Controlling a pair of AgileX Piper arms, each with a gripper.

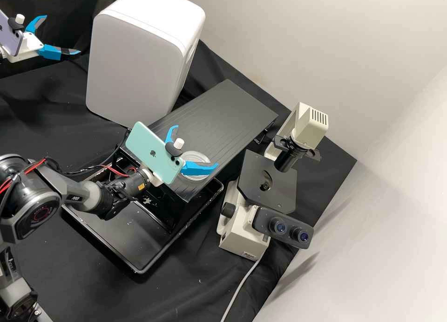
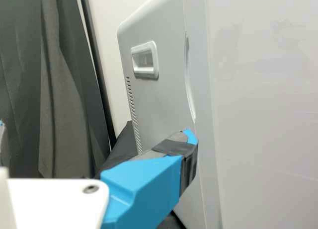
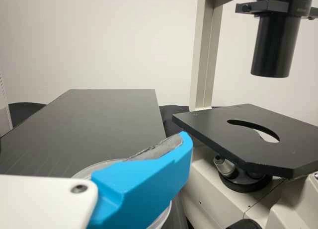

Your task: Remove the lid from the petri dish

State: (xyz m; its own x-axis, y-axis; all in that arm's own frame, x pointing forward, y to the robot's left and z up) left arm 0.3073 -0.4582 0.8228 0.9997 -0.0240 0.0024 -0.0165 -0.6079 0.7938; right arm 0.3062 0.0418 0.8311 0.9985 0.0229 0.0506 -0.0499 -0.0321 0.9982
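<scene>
Right gripper (image 1: 196, 146), fingers (image 1: 201, 167) spread, over petri dish (image 1: 195, 158) on black platform (image 1: 223, 112) (microscope (image 1: 267, 191) just beside)

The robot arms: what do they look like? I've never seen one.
The right arm is dark grey, with chunky round joints, a red ring on one, and red and black cables near the wrist. A pale green slab sits on that wrist. The right gripper and left gripper have white bodies and two curved bright blue fingers with dark grey tips.

No legible text, no readable numbers
</scene>
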